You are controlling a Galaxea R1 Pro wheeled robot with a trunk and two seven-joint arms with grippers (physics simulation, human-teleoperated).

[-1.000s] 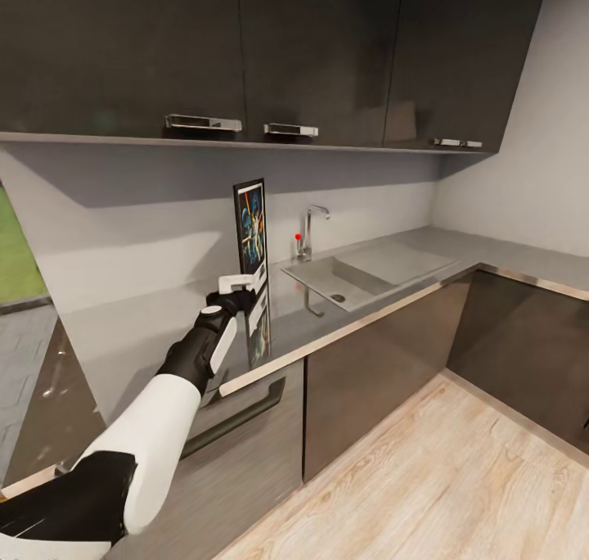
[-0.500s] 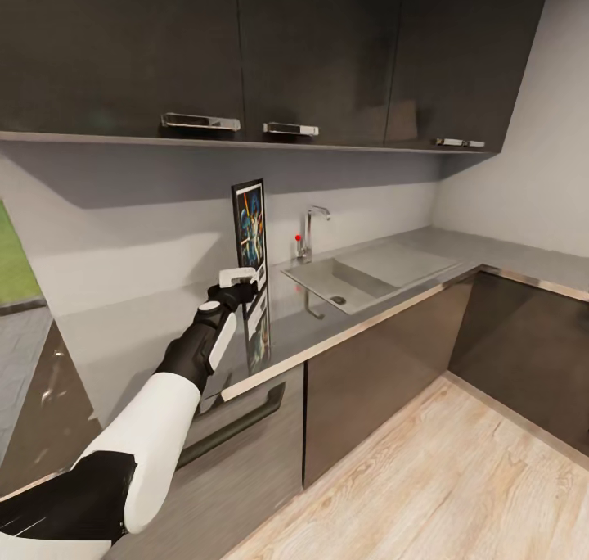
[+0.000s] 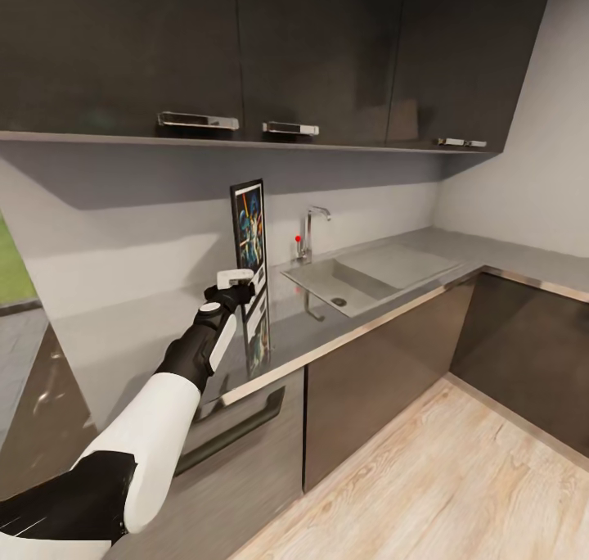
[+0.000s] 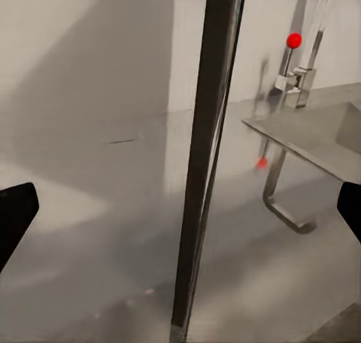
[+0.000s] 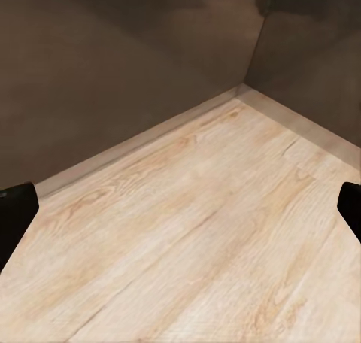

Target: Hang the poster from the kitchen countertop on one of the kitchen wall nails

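Overhead, glossy dark upper cabinets (image 3: 270, 48) run above the grey wall, and below them the kitchen countertop (image 3: 393, 298) stretches in brushed metal around the corner, over dark lower cabinets (image 3: 368, 380) and a light wood floor (image 3: 425, 478). Set into the worktop is a sink (image 3: 360, 273) with a chrome faucet (image 3: 309, 231) bearing a small red knob. Left of the sink the poster (image 3: 250, 231) stands upright on the counter, its reflection showing in the metal. At the poster's lower edge sits the left gripper (image 3: 237, 286), its fingers spread wide, with the poster's thin edge (image 4: 207, 162) running between them. Seen from its wrist camera, the right gripper (image 5: 180, 207) is likewise spread apart above bare floorboards.
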